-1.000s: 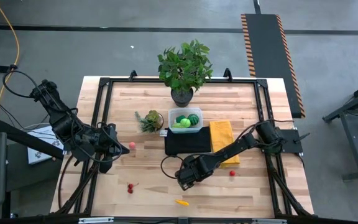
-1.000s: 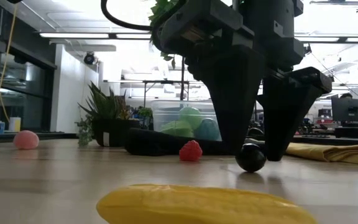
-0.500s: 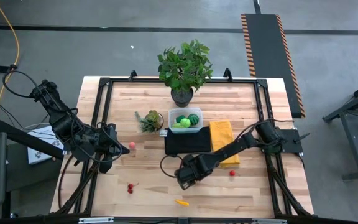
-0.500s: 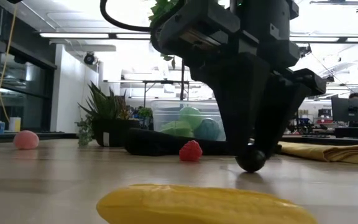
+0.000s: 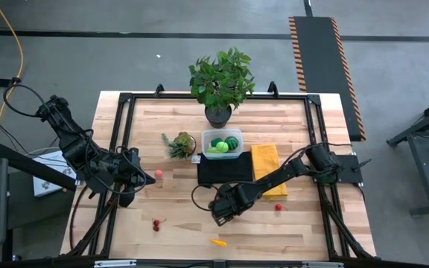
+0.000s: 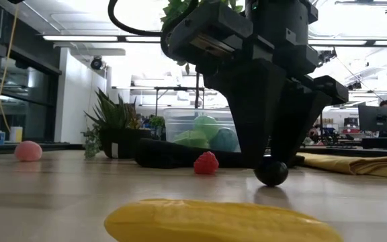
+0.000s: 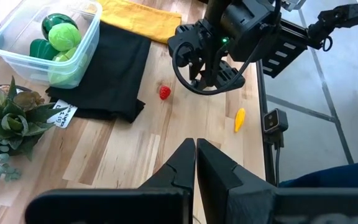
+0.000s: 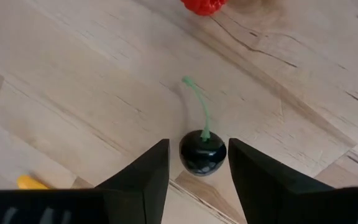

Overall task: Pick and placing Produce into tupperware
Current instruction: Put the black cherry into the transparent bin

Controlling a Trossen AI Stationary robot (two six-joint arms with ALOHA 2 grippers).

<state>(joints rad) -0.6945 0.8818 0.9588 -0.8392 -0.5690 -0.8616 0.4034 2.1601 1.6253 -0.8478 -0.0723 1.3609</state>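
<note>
The right gripper (image 8: 199,163) straddles a dark cherry (image 8: 202,154) low on the surface (image 5: 177,167), near the black cloth (image 5: 224,171). Beyond it, the tupperware (image 5: 223,144) holds green produce (image 5: 221,146). The left gripper (image 7: 196,148), fingers together, waits at the surface's left side.

Wooden table (image 5: 289,119) with black frame rails. Large leafy potted plant (image 5: 221,80) at the far edge. Small spiky plant in a round pot (image 5: 180,144) beside the black folded cloth (image 5: 225,170). Yellow cloth (image 5: 265,164) touches the black cloth's side
</note>
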